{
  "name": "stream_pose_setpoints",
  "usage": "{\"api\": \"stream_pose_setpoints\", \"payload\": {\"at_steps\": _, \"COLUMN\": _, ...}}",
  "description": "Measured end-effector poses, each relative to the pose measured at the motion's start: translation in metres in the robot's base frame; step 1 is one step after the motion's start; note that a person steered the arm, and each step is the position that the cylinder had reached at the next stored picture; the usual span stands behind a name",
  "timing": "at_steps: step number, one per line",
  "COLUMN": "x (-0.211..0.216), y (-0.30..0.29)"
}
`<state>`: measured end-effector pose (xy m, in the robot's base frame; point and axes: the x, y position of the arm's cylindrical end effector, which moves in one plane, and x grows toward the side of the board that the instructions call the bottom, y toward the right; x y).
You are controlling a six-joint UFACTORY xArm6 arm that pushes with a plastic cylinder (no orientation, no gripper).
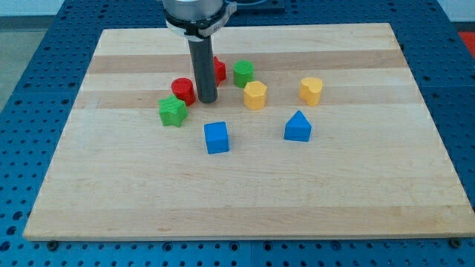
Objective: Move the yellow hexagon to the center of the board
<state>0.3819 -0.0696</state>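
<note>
On the pale wooden counter (245, 185), set over a blue perforated bench (30, 89), we saw eight small plastic blocks gathered in the upper middle of the board. Our arm carried no gripper, only a straight dark rod (202, 70) coming down from the view's top, so no open or closed state applied. We placed my tip (207, 101) just right of the red cylinder block (182, 90), close enough that we could not tell whether they touched. Another red block (219, 70) sat partly hidden behind the rod, its shape unclear to us. Below and left of the tip lay the green star-shaped block (172, 111), touching or almost touching the red cylinder. Up and to the right of the tip stood a green block (243, 73), round and cylindrical. We found the yellow hexagon block (254, 95) to the right of the tip, apart from it, just below that green block and slightly above the board's middle. A second yellow block (311, 90), rounded with a pointed lower end, sat further right. Nearer the view's bottom we noted the blue cube (217, 137) and, to its right, the blue block with a peaked top (297, 127), well apart from each other
</note>
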Motion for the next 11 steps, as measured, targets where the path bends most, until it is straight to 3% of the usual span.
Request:
{"api": "stream_pose_setpoints", "payload": {"at_steps": 8, "x": -0.038, "y": 0.129}}
{"api": "stream_pose_setpoints", "payload": {"at_steps": 11, "x": -0.025, "y": 0.125}}
